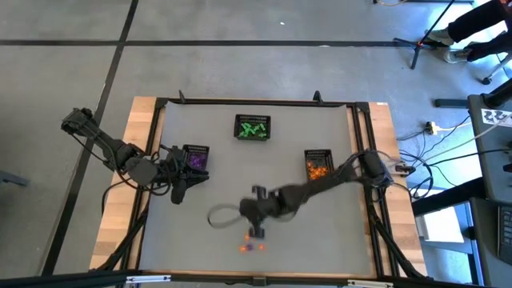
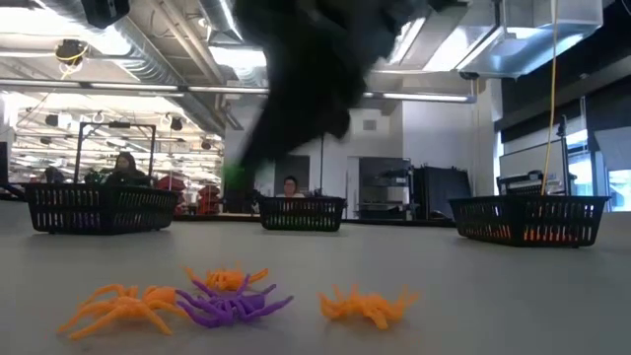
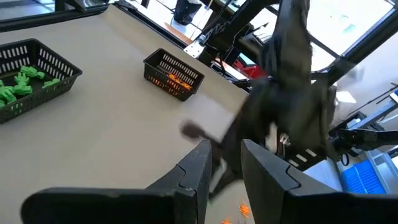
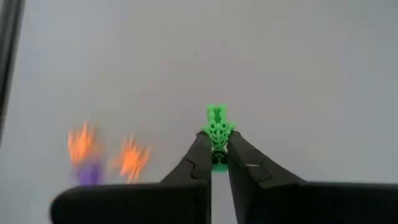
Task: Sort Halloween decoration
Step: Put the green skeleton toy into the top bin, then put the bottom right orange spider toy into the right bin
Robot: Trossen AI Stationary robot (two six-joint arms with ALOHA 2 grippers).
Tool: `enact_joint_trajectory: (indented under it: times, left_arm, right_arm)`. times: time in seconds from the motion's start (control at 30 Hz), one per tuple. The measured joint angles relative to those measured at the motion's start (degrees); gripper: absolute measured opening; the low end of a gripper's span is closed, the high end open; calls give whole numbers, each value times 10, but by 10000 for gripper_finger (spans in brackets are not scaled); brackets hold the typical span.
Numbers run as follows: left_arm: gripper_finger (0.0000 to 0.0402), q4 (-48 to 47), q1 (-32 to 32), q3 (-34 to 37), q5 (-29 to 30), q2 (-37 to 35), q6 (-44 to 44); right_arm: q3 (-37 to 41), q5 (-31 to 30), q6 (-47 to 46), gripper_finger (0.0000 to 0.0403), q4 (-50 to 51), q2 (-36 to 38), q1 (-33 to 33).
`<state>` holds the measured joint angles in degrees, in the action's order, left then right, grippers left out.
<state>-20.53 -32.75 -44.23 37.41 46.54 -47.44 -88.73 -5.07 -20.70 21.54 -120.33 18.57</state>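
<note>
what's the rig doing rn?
Sorting Halloween trinkets by colour into three mesh baskets. The right tool is shut on a green trinket, near the table's front by the leftover orange spiders and a purple spider. The green basket sits at the back. The left tool waits beside the purple basket.

Three black mesh baskets (image 1: 253, 128) (image 1: 196, 157) (image 1: 318, 163) sit well apart on a grey table (image 1: 280, 184) with wooden edges; beyond it, people (image 2: 125, 168) sit in a workshop.
</note>
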Motion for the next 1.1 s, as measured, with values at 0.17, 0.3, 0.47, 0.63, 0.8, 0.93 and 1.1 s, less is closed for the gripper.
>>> enact_joint_trajectory:
  times: [0.17,0.3,0.47,0.63,0.8,0.93,1.1]
  left_arm:
    - [81,7,0,0,1,0,-2]
    - [81,9,0,0,1,0,-5]
    - [81,9,0,0,11,0,-15]
    - [81,9,0,0,19,0,-20]
    - [81,9,0,0,21,0,-21]
    - [81,9,0,0,26,0,-21]
    - [81,9,0,0,26,0,-21]
  right_arm:
    - [-25,-45,55,50,54,52,-76]
    - [-33,-44,88,49,60,94,-164]
    - [-32,-16,99,42,59,106,-280]
    - [-33,72,87,46,62,100,-371]
    - [-32,93,87,57,75,98,-416]
    - [-32,127,91,88,85,98,-430]
    - [-32,131,100,142,92,98,-429]
